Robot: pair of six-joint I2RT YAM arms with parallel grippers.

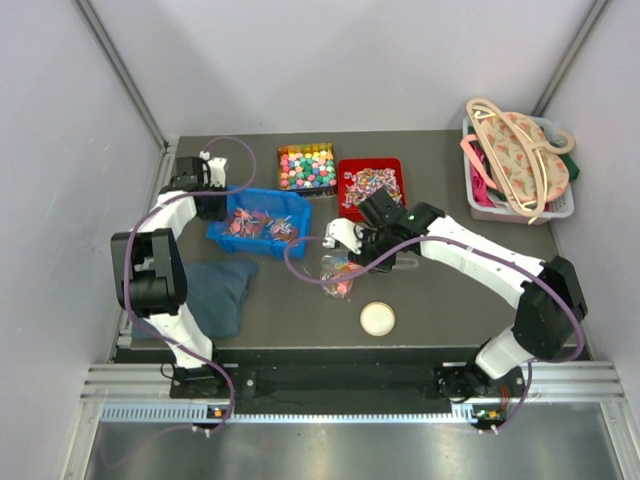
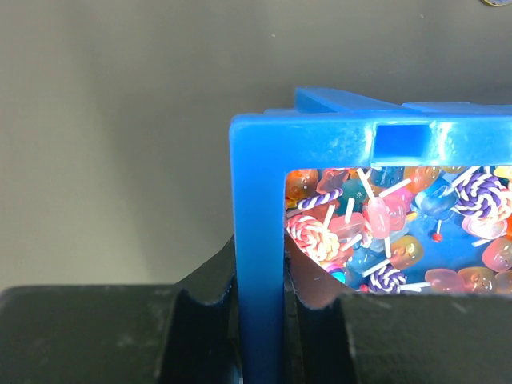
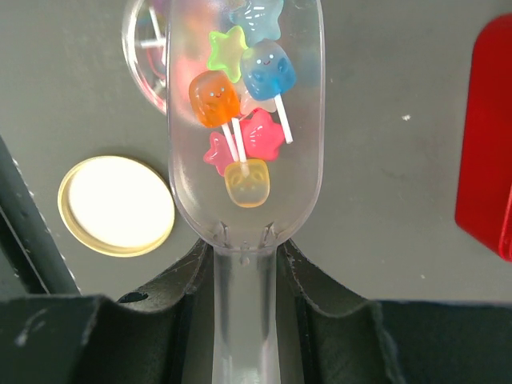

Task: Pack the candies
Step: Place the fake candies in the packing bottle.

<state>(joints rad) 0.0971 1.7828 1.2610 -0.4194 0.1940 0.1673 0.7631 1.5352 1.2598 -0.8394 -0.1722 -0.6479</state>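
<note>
Near left, on the table (image 1: 450, 310): a dark blue cloth (image 1: 218, 290).

Just beyond it: pinches a wall at the left end of the blue bin (image 2: 352, 140) with the left gripper (image 2: 260, 316), one finger on each face, pressed tight against the plastic. Inside the bin: candies (image 2: 376, 232) on white sticks, swirled, pink, orange and blue.

Far centre: bright pieces (image 1: 306, 166), heaped together.

Centre: grips the handle of a clear scoop (image 3: 244, 160) with the right gripper (image 3: 244, 268), fingers partly closed, one against each side of the handle. In the scoop bowl: several candies, orange, blue, pink, yellow and green. At the scoop tip: the rim of a clear jar (image 3: 142, 56).

Near centre: a round cream lid (image 3: 116, 206), flat on the table.

Right of centre: a red tray (image 3: 488, 152).

Far right: a basket (image 1: 558, 208) with hangers.
</note>
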